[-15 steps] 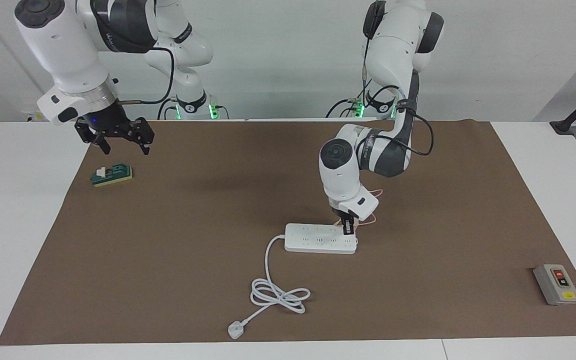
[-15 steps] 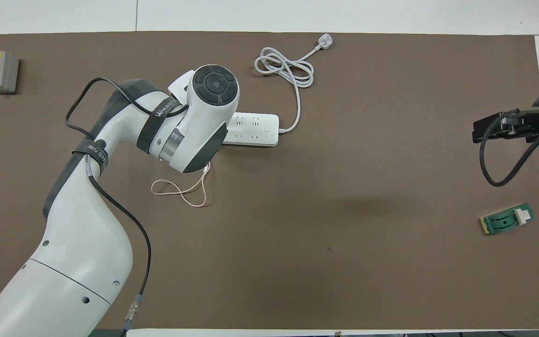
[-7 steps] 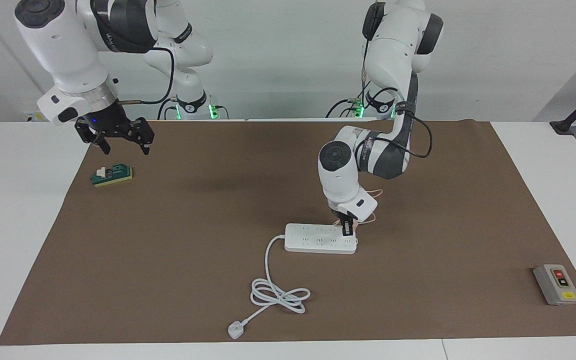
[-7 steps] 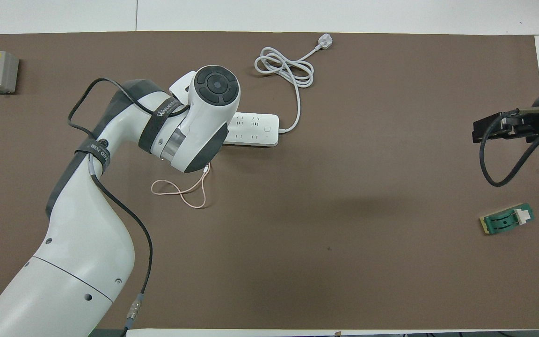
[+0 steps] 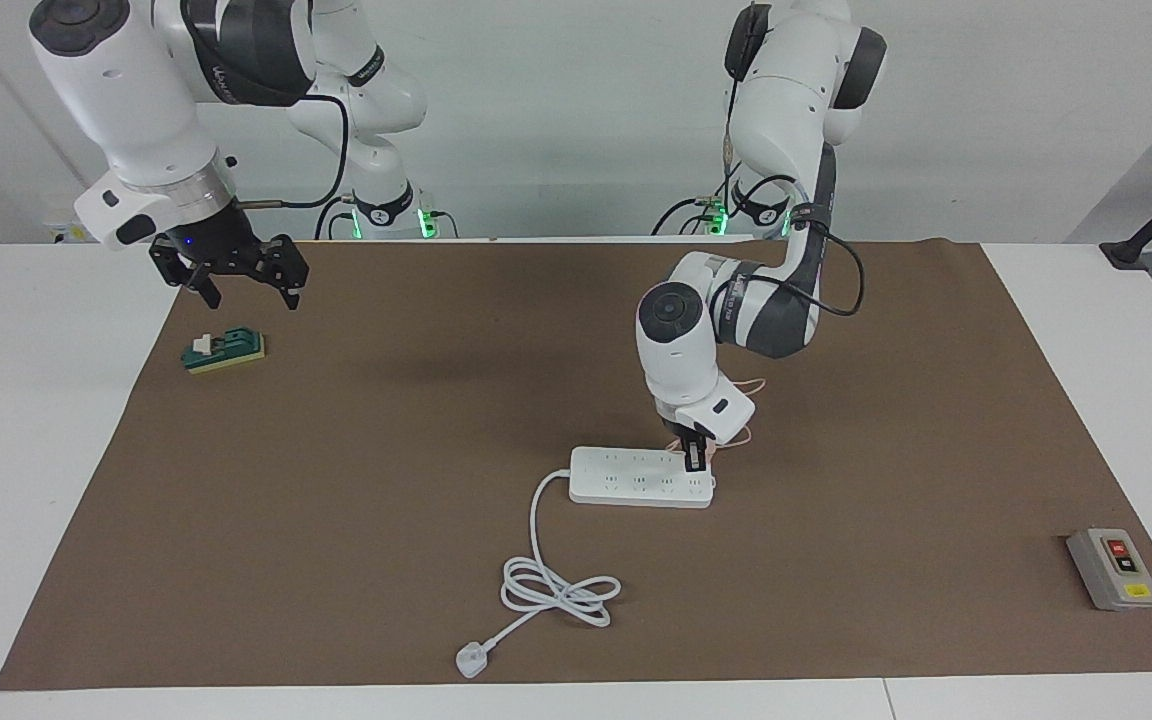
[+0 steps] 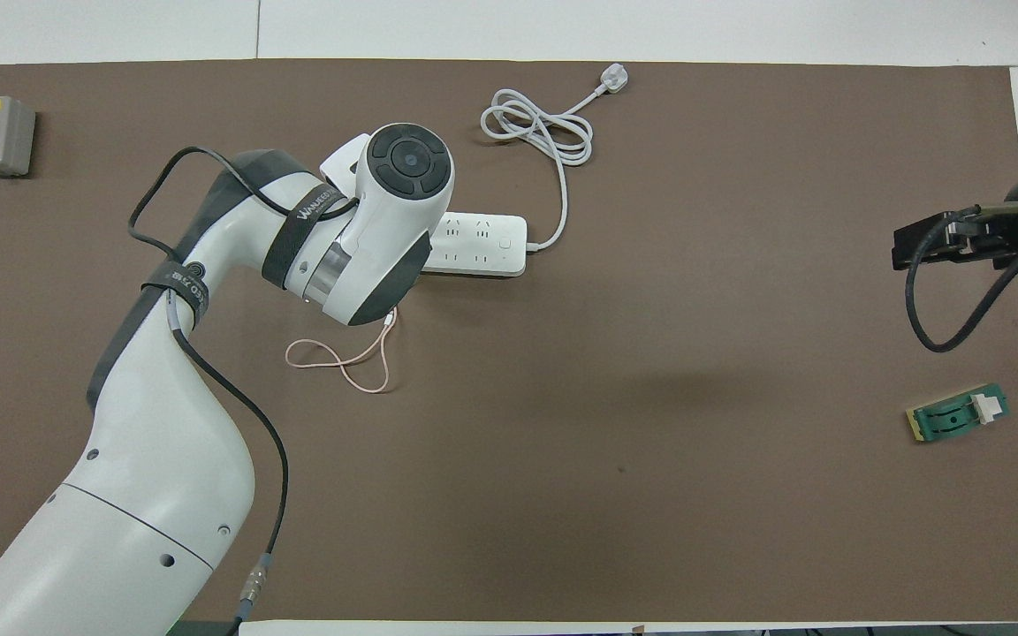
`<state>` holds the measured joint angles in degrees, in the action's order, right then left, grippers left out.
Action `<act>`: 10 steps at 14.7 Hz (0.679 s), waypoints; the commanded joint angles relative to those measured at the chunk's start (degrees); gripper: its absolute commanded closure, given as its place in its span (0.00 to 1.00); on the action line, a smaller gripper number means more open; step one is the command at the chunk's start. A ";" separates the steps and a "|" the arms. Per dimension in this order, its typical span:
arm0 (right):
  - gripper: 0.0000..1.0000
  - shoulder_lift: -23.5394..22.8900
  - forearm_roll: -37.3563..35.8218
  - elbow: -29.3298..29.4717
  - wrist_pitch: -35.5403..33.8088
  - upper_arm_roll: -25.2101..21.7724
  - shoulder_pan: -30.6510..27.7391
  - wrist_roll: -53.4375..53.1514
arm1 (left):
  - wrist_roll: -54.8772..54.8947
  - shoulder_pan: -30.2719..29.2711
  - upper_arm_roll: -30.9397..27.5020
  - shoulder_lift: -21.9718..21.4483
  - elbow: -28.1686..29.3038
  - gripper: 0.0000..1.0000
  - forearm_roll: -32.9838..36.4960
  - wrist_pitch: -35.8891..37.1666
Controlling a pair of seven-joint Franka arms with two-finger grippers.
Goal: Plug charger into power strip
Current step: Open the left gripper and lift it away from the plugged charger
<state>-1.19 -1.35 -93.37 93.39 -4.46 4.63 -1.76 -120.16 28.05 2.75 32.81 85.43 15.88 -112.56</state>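
Note:
The white power strip (image 5: 626, 478) lies flat near the middle of the brown mat; in the overhead view the left arm covers half of the power strip (image 6: 482, 240). My left gripper (image 5: 697, 456) points down onto the strip's end toward the left arm's side, shut on the charger, of which only a pale sliver shows between the fingers. The charger's thin pink cable (image 6: 341, 360) loops on the mat nearer to the robots and rises to the gripper. My right gripper (image 5: 236, 283) hangs open over the mat's edge at the right arm's end, holding nothing, and waits.
The strip's thick white cord (image 5: 556, 590) coils farther from the robots and ends in a white plug (image 5: 473, 660). A grey button box (image 5: 1113, 568) sits at the left arm's end. Below the right gripper lies a small green block (image 5: 224, 350).
The left arm has shifted very slightly above the strip's end, still shut on the charger. The right arm has not moved.

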 commanded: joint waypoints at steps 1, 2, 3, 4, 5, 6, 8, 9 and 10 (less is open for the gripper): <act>0.00 0.75 1.00 -0.32 -0.58 0.51 -0.77 0.62 | -0.42 0.52 -0.29 6.02 -4.56 1.00 -0.76 -0.73; 0.00 0.67 1.00 -0.32 -0.58 0.51 -0.77 0.62 | -0.43 0.78 -0.29 8.91 -5.96 1.00 -0.76 -0.73; 0.00 0.66 1.00 -0.32 -0.58 0.51 -0.77 0.62 | -0.34 0.95 -0.29 10.76 -6.93 1.00 -0.76 -0.73; 0.00 0.66 1.00 -0.32 -0.58 0.51 -0.77 0.62 | -0.16 0.95 -0.29 11.04 -7.38 1.00 -0.76 -0.73; 0.00 0.66 1.00 -0.32 -0.58 0.51 -0.77 0.62 | 0.27 0.87 -0.29 10.52 -7.56 1.00 -0.76 -0.64; 0.00 0.66 1.00 -0.32 -0.58 0.51 -0.77 0.62 | 0.28 0.61 -0.20 9.56 -7.99 1.00 -0.85 0.14; 0.00 0.67 1.00 -0.32 -0.58 0.51 -0.77 0.62 | 0.36 0.34 -0.11 8.15 -8.08 1.00 -0.93 1.20; 0.00 0.66 1.00 -0.32 -0.58 0.51 -0.77 0.62 | 0.45 0.17 -0.02 7.71 -8.17 1.00 -0.93 1.90; 0.00 0.66 1.00 -0.32 -0.58 0.51 -0.77 0.62 | 0.45 0.16 -0.02 7.01 -8.17 1.00 -0.93 2.26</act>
<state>-1.19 -1.35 -93.37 93.39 -4.46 4.63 -1.76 -120.03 28.33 2.80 36.37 80.94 15.88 -108.99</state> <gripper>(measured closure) 0.000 0.678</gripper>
